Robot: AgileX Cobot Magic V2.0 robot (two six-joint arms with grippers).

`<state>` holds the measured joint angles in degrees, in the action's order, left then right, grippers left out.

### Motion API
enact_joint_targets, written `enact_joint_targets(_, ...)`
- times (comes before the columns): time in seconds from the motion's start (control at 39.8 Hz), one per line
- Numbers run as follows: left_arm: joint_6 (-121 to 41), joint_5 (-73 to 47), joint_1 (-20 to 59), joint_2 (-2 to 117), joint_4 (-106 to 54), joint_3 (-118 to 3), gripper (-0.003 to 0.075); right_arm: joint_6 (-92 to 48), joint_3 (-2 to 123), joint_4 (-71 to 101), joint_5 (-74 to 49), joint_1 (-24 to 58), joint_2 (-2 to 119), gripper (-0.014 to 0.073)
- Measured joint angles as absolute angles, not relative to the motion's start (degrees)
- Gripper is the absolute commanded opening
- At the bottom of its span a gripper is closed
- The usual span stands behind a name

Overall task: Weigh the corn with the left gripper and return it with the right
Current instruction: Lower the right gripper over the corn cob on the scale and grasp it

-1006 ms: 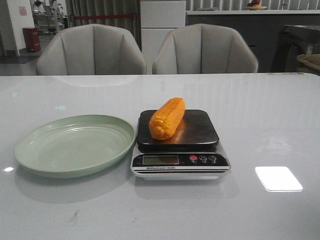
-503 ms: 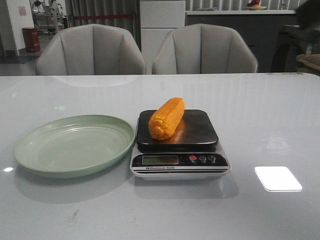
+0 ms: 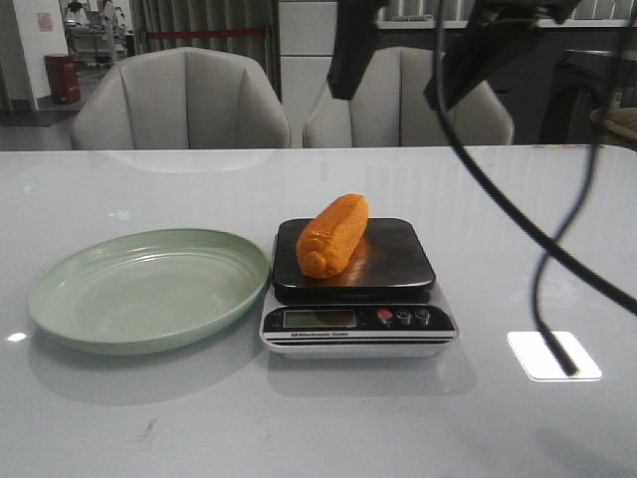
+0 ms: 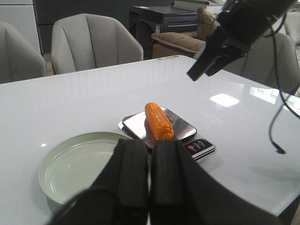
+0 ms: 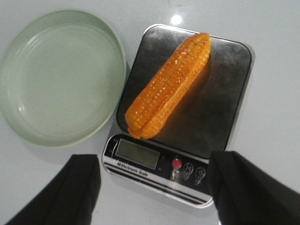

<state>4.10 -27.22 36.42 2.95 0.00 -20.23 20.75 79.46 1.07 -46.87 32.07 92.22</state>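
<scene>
Corn (image 3: 332, 235): lying slantwise on the dark pan of the scale (image 3: 398, 261), one blunt end toward the display, nothing gripping it.
Scale: on the white table (image 3: 518, 219), touching or just beside the plate.
Plate (image 3: 60, 289): green, to the left of the scale.
Right hand (image 5: 154, 187): up above the scale, fingers (image 5: 243, 185) spread wide, holding nothing.
Left hand (image 4: 149, 176): well back from the corn, fingers (image 4: 133, 173) pressed together, holding nothing.
Chairs (image 3: 179, 100): two grey ones behind the table.
</scene>
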Motion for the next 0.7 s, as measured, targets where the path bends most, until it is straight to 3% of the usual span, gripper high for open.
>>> enact_joint_targets(0.4, 4.1, -27.2, 36.4, 3.0, 0.0, -20.2, 0.0114, 36.0, 99.6, -3.9, -57.5, 33.2, 112.8, 0.0474)
enact_joint_targets(0.7, 4.1, -27.2, 36.4, 3.0, 0.0, -20.2, 0.0114, 43.6, 103.6, -4.0, -60.1, 33.2, 118.4, 0.0474)
